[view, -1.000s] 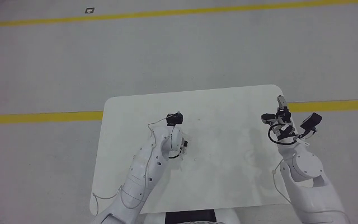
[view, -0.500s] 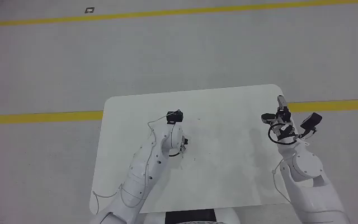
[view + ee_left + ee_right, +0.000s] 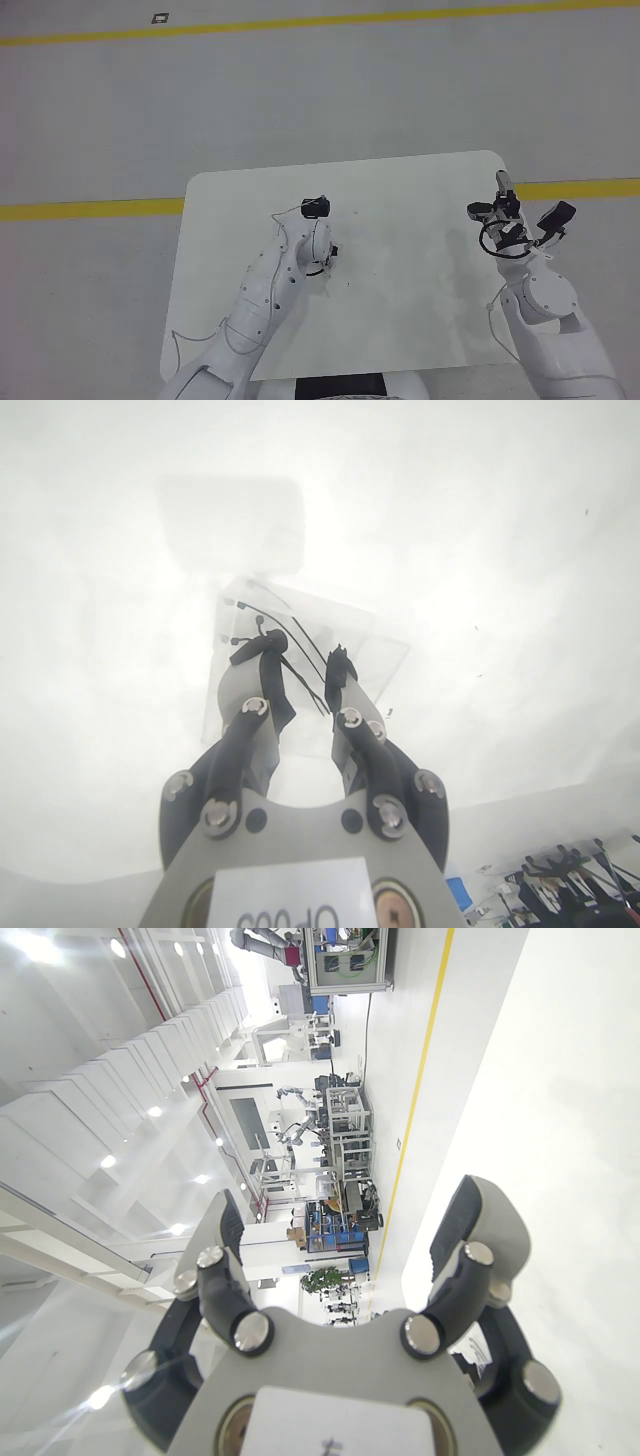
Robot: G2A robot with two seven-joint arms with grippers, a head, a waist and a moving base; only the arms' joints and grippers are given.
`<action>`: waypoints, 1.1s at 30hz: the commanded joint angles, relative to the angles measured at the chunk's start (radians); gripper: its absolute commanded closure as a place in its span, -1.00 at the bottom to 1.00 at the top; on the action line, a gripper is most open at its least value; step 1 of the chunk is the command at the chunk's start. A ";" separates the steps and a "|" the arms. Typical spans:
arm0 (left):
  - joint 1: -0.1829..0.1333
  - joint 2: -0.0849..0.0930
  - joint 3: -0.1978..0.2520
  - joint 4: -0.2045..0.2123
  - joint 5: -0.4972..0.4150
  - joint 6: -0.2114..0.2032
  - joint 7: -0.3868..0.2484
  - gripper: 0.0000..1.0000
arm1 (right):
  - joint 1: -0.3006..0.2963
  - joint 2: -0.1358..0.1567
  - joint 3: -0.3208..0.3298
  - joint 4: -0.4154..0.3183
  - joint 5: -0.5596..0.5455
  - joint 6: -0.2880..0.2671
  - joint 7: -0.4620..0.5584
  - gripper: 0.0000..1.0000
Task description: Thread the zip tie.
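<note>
The job is sitting at its opening step: getting one zip tie out of the stock, since no threading can begin until a tie is in hand. The left end effector [image 3: 305, 660] is hanging over a clear shallow container [image 3: 372, 650] on the white bench [image 3: 420, 300], a little toward nine o'clock from the bench's middle in the top view. Its two fingers are standing apart with nothing pinched between them. Inside the container several thin black zip ties [image 3: 300, 647] are lying loose and crossing one another, small heads gathered near one wall and tails fanning toward the fingers. A few strands are showing through the gap between the fingers. One dark fingertip [image 3: 270, 645] is lying right at a tie, though whether it is touching cannot be told. The right end effector [image 3: 345, 1205] is sitting at the bench's three o'clock edge, spread wide and empty, pointing toward twelve o'clock. The next move is probably calling for the left fingers to go down around a single strand, close on it alone and lift it clear of the container walls. The right side would then need to take the other end so the tail can be fed through the head. The ties are looking thin and springy, so catching two at once or losing the grip are the likely risks.
</note>
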 commanded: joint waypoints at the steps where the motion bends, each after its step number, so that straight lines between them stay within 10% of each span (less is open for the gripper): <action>1: -0.006 -0.002 0.002 0.016 -0.002 0.000 0.006 0.62 | 0.000 0.000 0.000 0.000 0.000 0.000 0.000 -1.00; 16: -0.026 -0.016 0.010 0.086 -0.024 0.000 0.034 0.70 | 0.000 0.000 0.000 0.000 0.000 0.000 0.000 -1.00; 33: -0.009 -0.019 -0.011 0.043 0.004 0.000 0.011 1.00 | 0.000 0.000 0.000 0.000 0.000 0.000 0.000 -1.00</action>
